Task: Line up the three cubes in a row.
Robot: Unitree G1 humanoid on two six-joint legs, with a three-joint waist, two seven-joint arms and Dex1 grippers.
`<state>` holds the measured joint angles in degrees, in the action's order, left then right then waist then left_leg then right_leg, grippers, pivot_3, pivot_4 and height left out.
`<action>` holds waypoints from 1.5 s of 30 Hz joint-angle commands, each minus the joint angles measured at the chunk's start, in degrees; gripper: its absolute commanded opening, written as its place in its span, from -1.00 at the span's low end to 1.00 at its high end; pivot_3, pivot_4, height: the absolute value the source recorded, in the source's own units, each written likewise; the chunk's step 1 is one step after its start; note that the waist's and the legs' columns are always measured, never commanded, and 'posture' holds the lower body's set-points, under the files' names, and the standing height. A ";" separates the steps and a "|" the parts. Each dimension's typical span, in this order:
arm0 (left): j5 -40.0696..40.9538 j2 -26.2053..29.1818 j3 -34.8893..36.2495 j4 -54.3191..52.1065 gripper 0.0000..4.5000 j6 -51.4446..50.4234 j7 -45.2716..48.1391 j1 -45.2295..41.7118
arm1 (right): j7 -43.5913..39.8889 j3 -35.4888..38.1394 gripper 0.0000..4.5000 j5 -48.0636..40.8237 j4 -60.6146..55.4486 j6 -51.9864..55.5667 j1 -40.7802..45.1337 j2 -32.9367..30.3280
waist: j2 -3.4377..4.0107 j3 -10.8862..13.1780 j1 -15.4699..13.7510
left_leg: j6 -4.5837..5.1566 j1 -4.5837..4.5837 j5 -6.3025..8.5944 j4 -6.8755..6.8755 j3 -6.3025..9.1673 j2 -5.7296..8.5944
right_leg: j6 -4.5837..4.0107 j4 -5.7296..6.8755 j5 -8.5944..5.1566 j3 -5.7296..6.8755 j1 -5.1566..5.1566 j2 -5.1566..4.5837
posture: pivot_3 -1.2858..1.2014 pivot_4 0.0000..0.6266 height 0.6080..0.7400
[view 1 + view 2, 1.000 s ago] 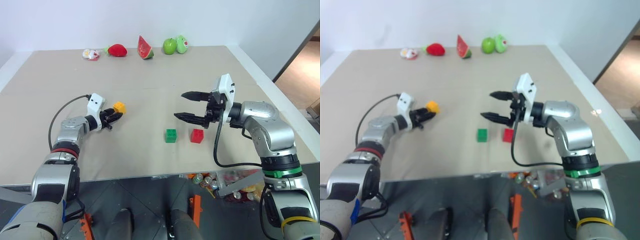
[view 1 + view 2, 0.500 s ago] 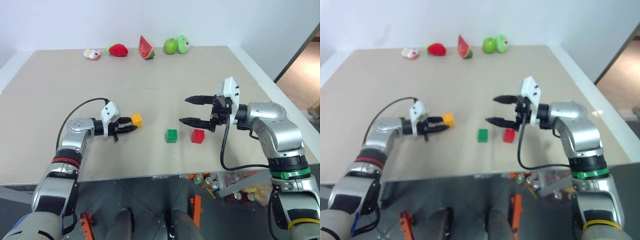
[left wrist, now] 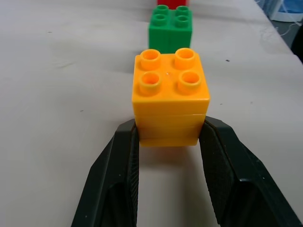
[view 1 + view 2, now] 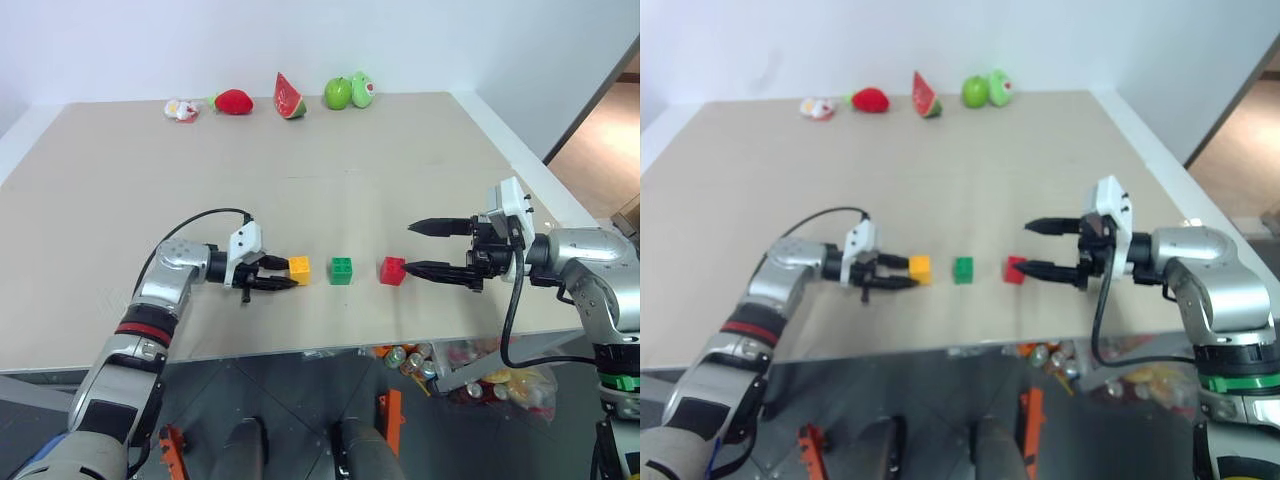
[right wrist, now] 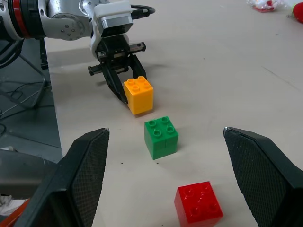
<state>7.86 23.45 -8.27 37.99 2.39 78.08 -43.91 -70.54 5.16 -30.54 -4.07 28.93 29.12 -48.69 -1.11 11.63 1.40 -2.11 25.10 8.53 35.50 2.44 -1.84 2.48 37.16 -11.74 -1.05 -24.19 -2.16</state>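
Yellow cube (image 4: 299, 267) sits pinched in the left gripper (image 4: 281, 274), just left of the green cube (image 4: 342, 270) w/ red cube (image 4: 392, 270) on green's other side, all 3 in a row; right gripper (image 4: 430, 248) wide open & empty by red.

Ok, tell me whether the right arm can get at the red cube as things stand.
Probably yes. The right gripper stands open just beside the red cube, its fingers still higher than the cube, with bare table between; the green cube lies beyond.
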 commanded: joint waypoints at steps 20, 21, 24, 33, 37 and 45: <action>0.35 2.18 0.96 5.17 -0.44 2.64 1.07 -2.43 | 1.89 0.70 0.78 0.11 -0.97 -0.95 1.52 -0.36 | 0.00 0.00 -0.08 | 0.00 0.02 0.00 0.00 -0.01 0.01 | 0.00 -0.01 0.00 -0.01 0.00 -0.02 | 0.03 -0.52 1.00; 0.53 2.11 0.96 4.81 -0.22 2.27 1.16 -2.22 | 1.86 0.68 0.78 0.16 -0.88 -0.98 1.61 -0.37 | 0.00 0.00 -0.09 | 0.00 0.02 0.00 0.00 0.00 0.01 | 0.00 -0.01 0.00 -0.01 0.00 -0.01 | 0.03 -0.52 1.00; 0.93 2.07 0.99 3.59 0.33 1.57 1.13 -1.55 | 1.79 0.77 0.78 0.28 -0.78 -1.10 1.62 -0.42 | 0.00 0.00 -0.07 | 0.00 0.02 0.00 -0.01 0.00 0.01 | 0.00 -0.01 -0.01 -0.01 0.00 -0.01 | 0.03 -0.52 1.00; 3.41 8.58 4.18 -7.49 0.91 -3.64 0.23 6.28 | 0.69 3.01 0.78 0.84 0.11 -1.04 -2.04 -3.67 | 0.00 0.00 0.03 | 0.00 0.00 0.00 -0.02 -0.03 -0.03 | -0.02 0.00 -0.02 -0.04 -0.02 0.00 | 0.03 -0.52 1.00; 8.16 15.80 9.44 -21.15 0.91 -12.83 -1.41 16.59 | 0.20 6.25 0.78 3.04 4.73 -3.87 -7.82 -7.62 | 0.01 0.00 0.06 | 0.04 -0.02 0.04 -0.13 -0.09 -0.09 | -0.11 0.00 -0.12 -0.05 -0.06 0.01 | 0.03 -0.52 1.00; 17.05 18.81 19.62 -35.83 0.91 -28.72 -11.29 27.13 | 1.19 9.37 0.78 5.56 12.61 -8.46 -11.52 -8.46 | 0.00 0.00 -0.10 | 0.05 -0.06 0.05 0.01 -0.46 -0.22 | -0.02 0.00 -0.06 -0.03 -0.02 -0.14 | 0.03 -0.52 1.00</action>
<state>22.54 41.73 8.75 5.46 -24.99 68.24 -16.70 -69.59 12.37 -25.06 8.38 21.64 17.13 -56.51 -1.11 11.63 1.30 -2.05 25.05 8.57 35.52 1.85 -2.09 2.46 37.16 -11.78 -1.08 -24.23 -2.34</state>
